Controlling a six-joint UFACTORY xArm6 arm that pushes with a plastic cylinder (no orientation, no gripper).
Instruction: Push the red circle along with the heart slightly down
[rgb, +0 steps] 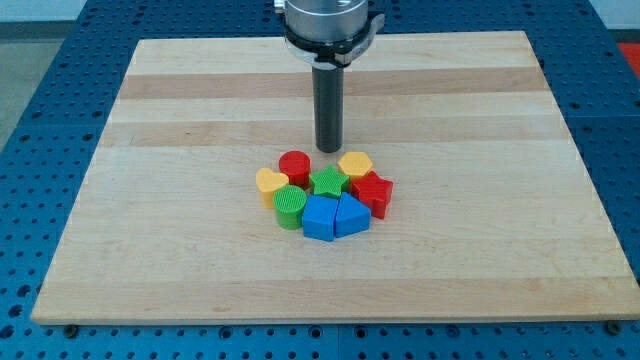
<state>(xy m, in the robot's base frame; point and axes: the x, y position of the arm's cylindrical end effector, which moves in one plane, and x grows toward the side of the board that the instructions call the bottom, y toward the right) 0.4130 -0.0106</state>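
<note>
The red circle (294, 166) stands at the upper left of a tight cluster of blocks near the middle of the wooden board (180, 220). A yellow heart (270, 183) touches it on its lower left. My tip (329, 149) is just above the cluster, up and to the right of the red circle, between it and a second yellow block (355, 164), not touching either.
The cluster also holds a green star (327, 182), a red star-like block (373, 191), a green circle (290, 206), a blue cube (319, 217) and a blue triangle-like block (350, 215). The board's edges lie far from the blocks.
</note>
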